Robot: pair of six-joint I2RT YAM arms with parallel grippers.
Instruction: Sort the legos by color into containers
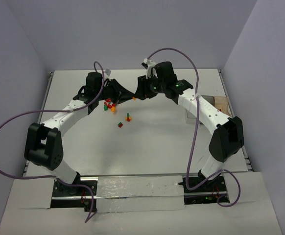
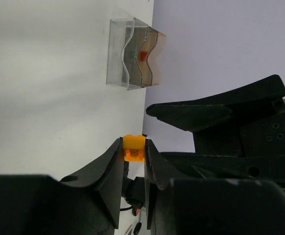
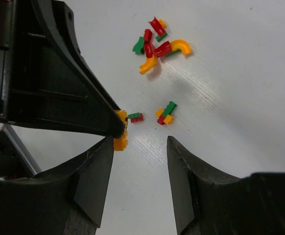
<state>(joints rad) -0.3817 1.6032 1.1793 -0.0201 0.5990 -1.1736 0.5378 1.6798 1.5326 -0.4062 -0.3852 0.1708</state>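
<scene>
Both your arms stretch toward the desk's (image 1: 157, 147) far middle, tips nearly meeting. Your left gripper (image 2: 133, 152) has its jaws pinched on an orange brick (image 2: 133, 143); your right gripper (image 3: 138, 142) faces it, jaws apart and empty. The other legos (image 3: 157, 44) lie scattered below, well apart from the containers (image 2: 135, 58).

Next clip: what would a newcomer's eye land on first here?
The orange brick pinched in the left gripper, dead centre of the left wrist view, with the clear containers standing beyond it. Then the bright heap of red, green and orange legos on the white table, seen past the open jaws of the right gripper.
</scene>
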